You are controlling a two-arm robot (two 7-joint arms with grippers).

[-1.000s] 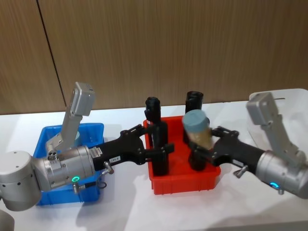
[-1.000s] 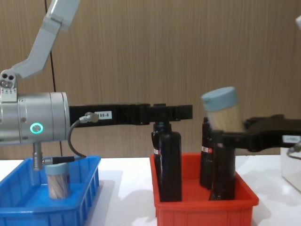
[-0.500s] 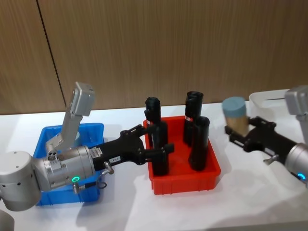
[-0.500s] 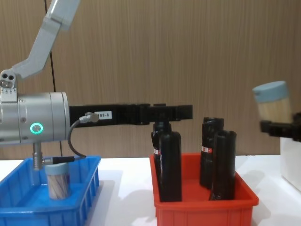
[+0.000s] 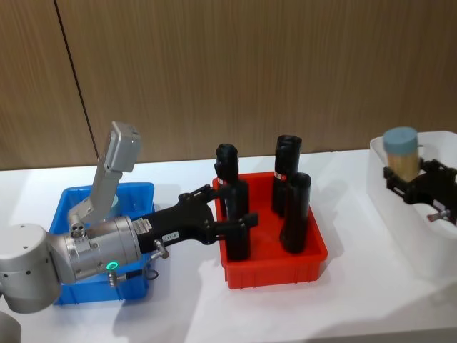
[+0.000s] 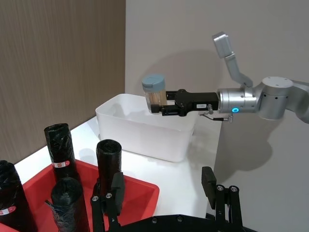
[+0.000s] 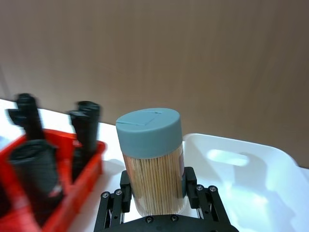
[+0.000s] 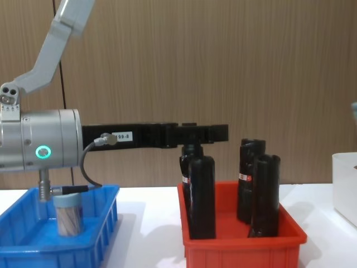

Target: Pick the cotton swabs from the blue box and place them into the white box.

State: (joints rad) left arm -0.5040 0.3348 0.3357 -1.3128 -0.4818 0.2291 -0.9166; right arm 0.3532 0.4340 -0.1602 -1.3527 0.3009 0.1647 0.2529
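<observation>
Now, in the head view, the right gripper (image 5: pixel 407 174) had its jaws clamped on the held jar of cotton swabs (image 5: pixel 400 151). The jar stood upright, its lid above the jaws, with the white box (image 5: pixel 401 236) directly beneath them.

From the left wrist view, the left gripper (image 6: pixel 161 186) had its jaws spread wide and empty, with the black bottles (image 6: pixel 108 159) of the red bin (image 6: pixel 142 186) just below. The held jar hung well ahead of them, over the white box's near wall.

In the right wrist view, the jaws pinched the jar's lower body and the box's hollow lay just beyond. I judged a straight lowering would place it.

From the chest view, a second jar (image 8: pixel 68 215) stood in the blue box (image 8: pixel 56 254), behind and below the left jaws. The left arm was the nearer one.
</observation>
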